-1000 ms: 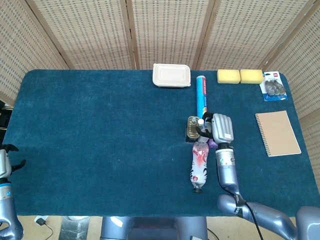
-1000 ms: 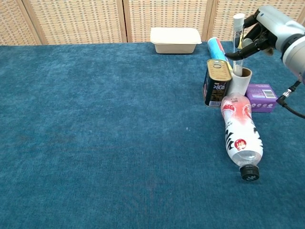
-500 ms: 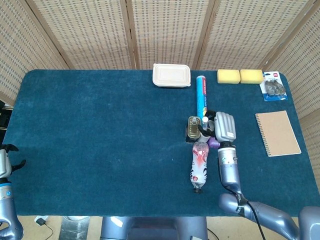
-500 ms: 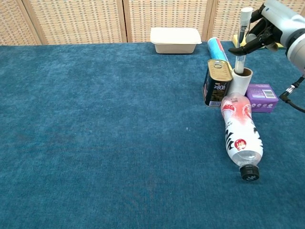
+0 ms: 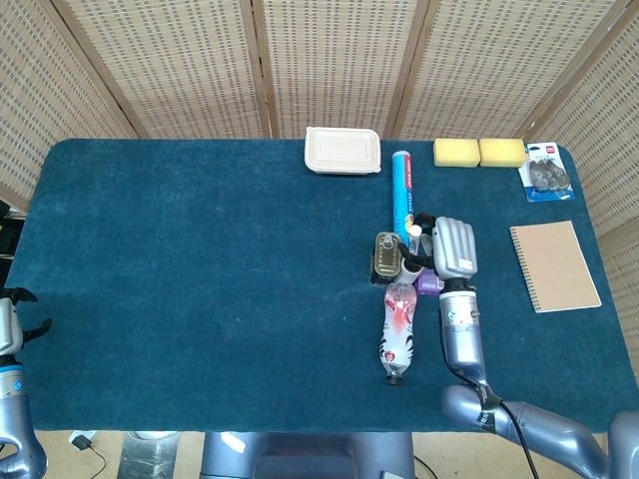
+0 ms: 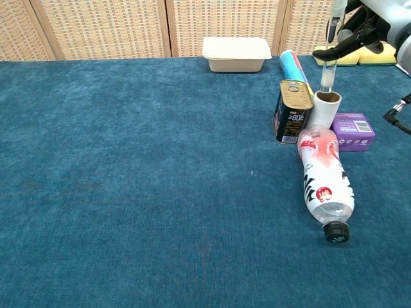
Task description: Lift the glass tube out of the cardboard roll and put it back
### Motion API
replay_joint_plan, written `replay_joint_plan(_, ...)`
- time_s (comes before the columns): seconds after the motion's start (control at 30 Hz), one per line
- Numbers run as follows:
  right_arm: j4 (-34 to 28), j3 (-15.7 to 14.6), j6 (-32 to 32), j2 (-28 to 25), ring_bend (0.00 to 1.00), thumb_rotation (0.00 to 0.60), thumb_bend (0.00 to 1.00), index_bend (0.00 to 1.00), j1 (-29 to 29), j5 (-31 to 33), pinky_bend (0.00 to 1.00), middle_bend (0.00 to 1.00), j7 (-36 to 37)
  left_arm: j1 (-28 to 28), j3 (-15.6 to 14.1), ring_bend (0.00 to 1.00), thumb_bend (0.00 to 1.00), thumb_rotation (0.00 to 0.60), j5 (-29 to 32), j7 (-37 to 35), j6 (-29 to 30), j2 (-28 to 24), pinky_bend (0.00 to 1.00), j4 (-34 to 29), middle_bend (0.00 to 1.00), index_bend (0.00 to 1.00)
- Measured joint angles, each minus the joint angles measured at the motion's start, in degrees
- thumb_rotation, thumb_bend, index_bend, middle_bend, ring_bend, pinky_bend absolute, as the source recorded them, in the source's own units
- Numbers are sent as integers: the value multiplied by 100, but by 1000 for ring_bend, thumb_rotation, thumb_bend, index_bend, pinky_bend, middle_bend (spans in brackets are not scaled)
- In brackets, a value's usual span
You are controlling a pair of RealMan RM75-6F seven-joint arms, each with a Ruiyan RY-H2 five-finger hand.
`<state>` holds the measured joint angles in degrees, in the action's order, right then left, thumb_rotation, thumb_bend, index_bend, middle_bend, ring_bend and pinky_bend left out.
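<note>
The clear glass tube (image 6: 329,56) hangs upright, pinched by my right hand (image 6: 374,20) near its top. Its lower end hovers just above the opening of the white cardboard roll (image 6: 325,113), which stands upright on the blue cloth. From the head view, the right hand (image 5: 452,247) sits just right of the tube's white cap (image 5: 413,232); the roll itself is mostly hidden there. At the bottom left corner, my left hand (image 5: 10,321) stays off the table with its fingers apart, holding nothing.
A tin can (image 6: 292,112) touches the roll's left side, a purple box (image 6: 353,131) lies to its right, and a plastic bottle (image 6: 324,181) lies in front. Behind are a blue cylinder (image 5: 402,190), a white container (image 5: 342,150) and yellow sponges (image 5: 479,152); a notebook (image 5: 554,264) lies to the right.
My right hand has risen and drifted slightly right, drawing the glass tube up out of the cardboard roll until its bottom end is above the rim. The left hand has not moved.
</note>
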<state>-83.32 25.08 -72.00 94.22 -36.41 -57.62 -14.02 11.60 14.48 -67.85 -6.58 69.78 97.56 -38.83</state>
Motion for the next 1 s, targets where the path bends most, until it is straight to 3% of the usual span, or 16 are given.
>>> replay_joint_plan(1.0, -972, 34, -328, -686, 990, 600, 379, 787, 163, 90, 907, 951, -352, -3, -8, 244, 153, 600, -4, -6, -8, -11, 331, -13, 434, 475)
